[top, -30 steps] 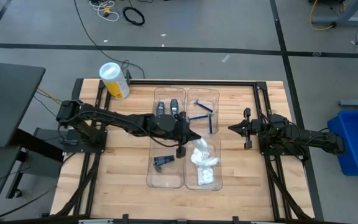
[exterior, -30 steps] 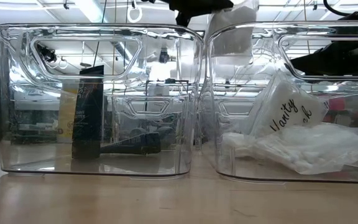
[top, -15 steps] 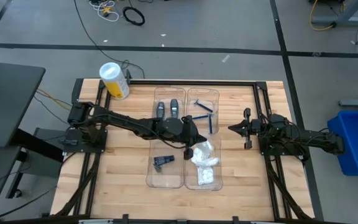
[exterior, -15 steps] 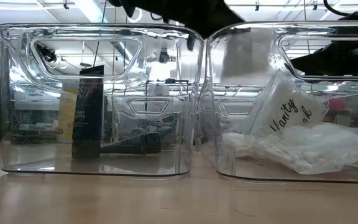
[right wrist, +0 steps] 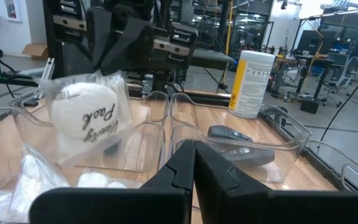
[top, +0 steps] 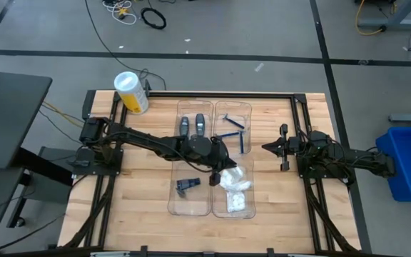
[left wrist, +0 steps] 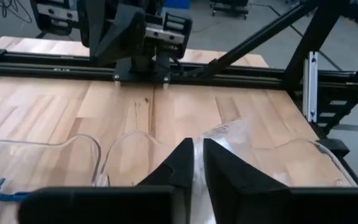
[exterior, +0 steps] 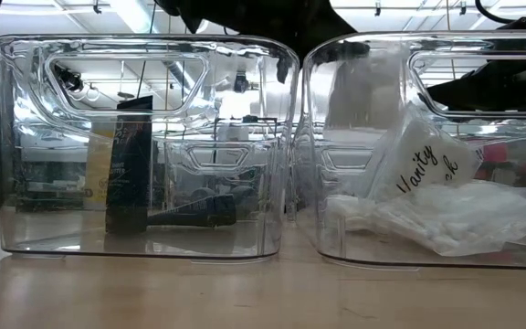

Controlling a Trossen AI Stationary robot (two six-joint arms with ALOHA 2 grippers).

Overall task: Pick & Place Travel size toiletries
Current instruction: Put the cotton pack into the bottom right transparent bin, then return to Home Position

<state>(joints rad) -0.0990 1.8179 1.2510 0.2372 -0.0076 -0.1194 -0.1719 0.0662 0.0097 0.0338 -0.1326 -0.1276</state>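
My left gripper point(top: 223, 163) point(left wrist: 197, 149) reaches over the near right clear tray point(top: 232, 207), just starting to open on a small white packet point(exterior: 359, 87). The packet hangs inside that tray, above several more white packets point(top: 234, 189). One of these, printed "Vanity Pack" point(exterior: 427, 164), leans up from the heap. Two grey oval tubes point(top: 193, 126) lie in the far left tray. Blue razors point(top: 234, 133) lie in the far right tray. A small dark piece point(top: 187, 184) lies in the near left tray. My right gripper point(top: 266, 148) point(right wrist: 194, 149) waits shut at the table's right. My left gripper has the white packet by its upper end point(exterior: 354, 55), coming in from the table's left and slanting a little downward. My own fingers point(left wrist: 182, 162) hide the place of contact in the left wrist view. The packet hangs below them, clear of the tray's floor.
A big yellow-and-white cylinder point(top: 132, 93) stands at the table's far left corner. A dark upright card point(exterior: 133, 164) stands in the near left tray. Bare wood point(top: 138, 193) lies left and right of the trays. A black frame point(top: 220, 93) runs along the far edge.
My left gripper has sunk and gone a little toward the table's right. The white packet has come down from above the rim into the near right tray. In the last half second it has hardly moved.
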